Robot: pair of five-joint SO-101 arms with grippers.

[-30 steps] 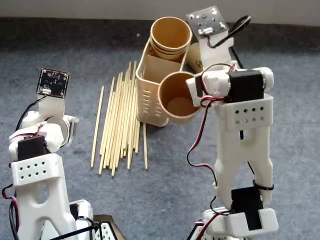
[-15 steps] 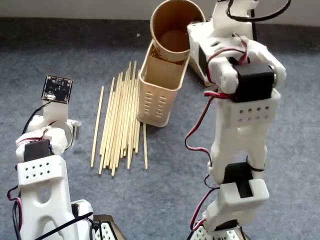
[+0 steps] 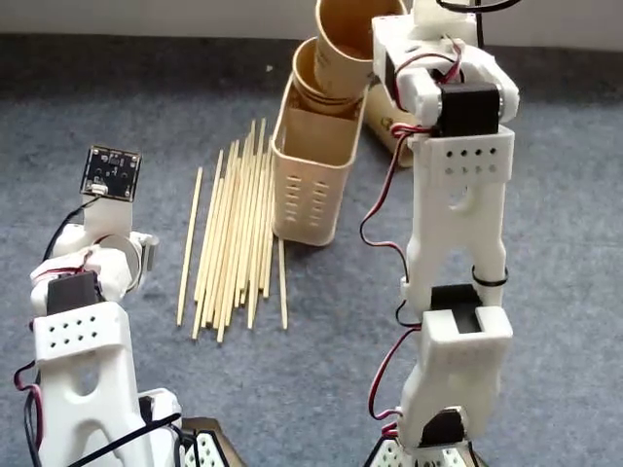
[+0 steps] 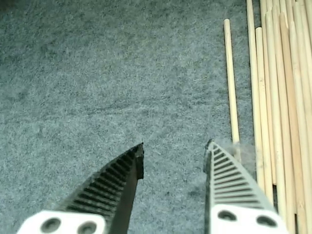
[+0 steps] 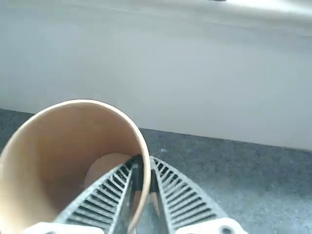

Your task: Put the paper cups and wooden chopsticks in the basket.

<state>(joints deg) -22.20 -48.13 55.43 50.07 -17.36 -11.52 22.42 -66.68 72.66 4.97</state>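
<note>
Grey carpet — loose chopsticks beside the basket.

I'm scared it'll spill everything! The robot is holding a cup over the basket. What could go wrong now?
The right claw pinches the paper cup only by its rim, so it might slip or land crooked on the stacked cups. Pushing down could tip the tall, narrow basket onto the chopsticks beside it.
</note>
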